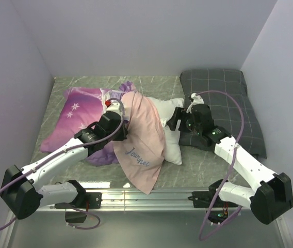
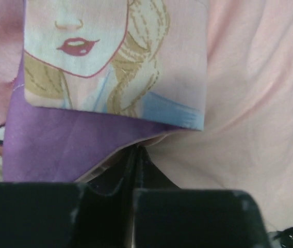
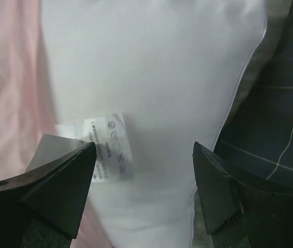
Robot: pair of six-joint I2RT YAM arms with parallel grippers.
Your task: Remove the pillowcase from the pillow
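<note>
Count on the counter (image 1: 188,175): two pillows, one case, one sewn-in label.

The pillowcase (image 1: 77,116) sits left of centre. Its purple-pink print side lies flat toward the left wall. Its salmon inside is turned out and drapes across the middle toward the near edge, script showing.

The white pillow (image 1: 171,140) pokes out from under that flap on the right side, partly bare. The grey checked pillow (image 1: 229,103) lies far right, its edge just beside the white one.

My left pincer (image 1: 114,109) is pressed together, pinching a fold of the pillowcase (image 2: 110,51) at its fingertips (image 2: 136,165); fabric hangs from it.

My right pincer (image 3: 144,149) is spread wide over the bare end of the pillow (image 3: 151,62), with the label (image 3: 108,144) between the fingers. I can't tell if it's touching.
</note>
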